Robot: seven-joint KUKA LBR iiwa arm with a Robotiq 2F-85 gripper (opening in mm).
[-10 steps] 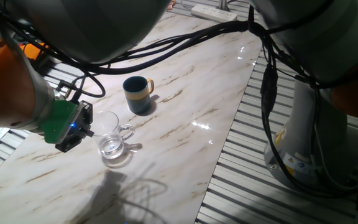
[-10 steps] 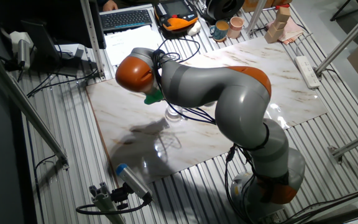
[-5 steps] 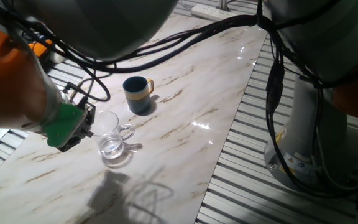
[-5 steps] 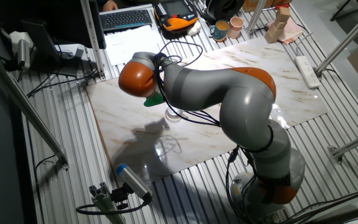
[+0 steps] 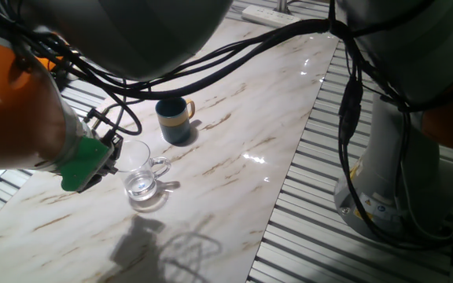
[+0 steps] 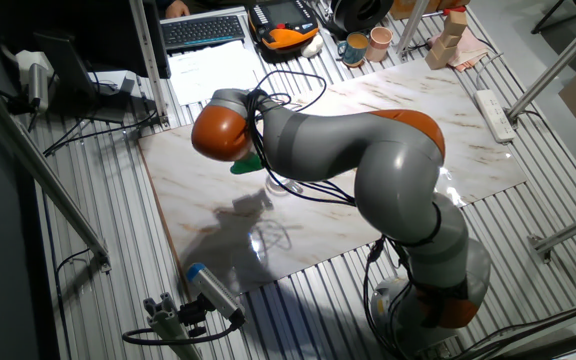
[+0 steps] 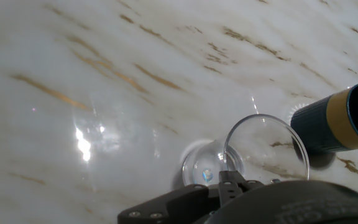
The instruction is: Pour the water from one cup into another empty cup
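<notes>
The clear glass mug (image 5: 140, 174) stands upright on the marble table (image 5: 234, 141), its loop handle pointing right. A little water (image 5: 141, 187) lies in its bottom, also visible in the hand view (image 7: 207, 174). The dark navy mug (image 5: 174, 118) with a yellow-tan handle stands just behind it, apart from it, and shows at the right of the hand view (image 7: 344, 118). My gripper (image 5: 115, 157) is at the glass mug's left rim. In the hand view its fingertips meet (image 7: 230, 182) over the rim of the glass mug (image 7: 266, 149), but it is shut on nothing.
A teal mug (image 6: 356, 47) and a pinkish cup (image 6: 379, 41) stand at the table's far edge, with wooden blocks (image 6: 450, 35) nearby. A white power strip (image 6: 495, 113) lies along one side. Slatted metal flooring surrounds the table. My arm's cables hang over the table.
My hand has turned slightly at the glass mug's left rim, and the arm above swung a little. Both mugs stay where they were.
</notes>
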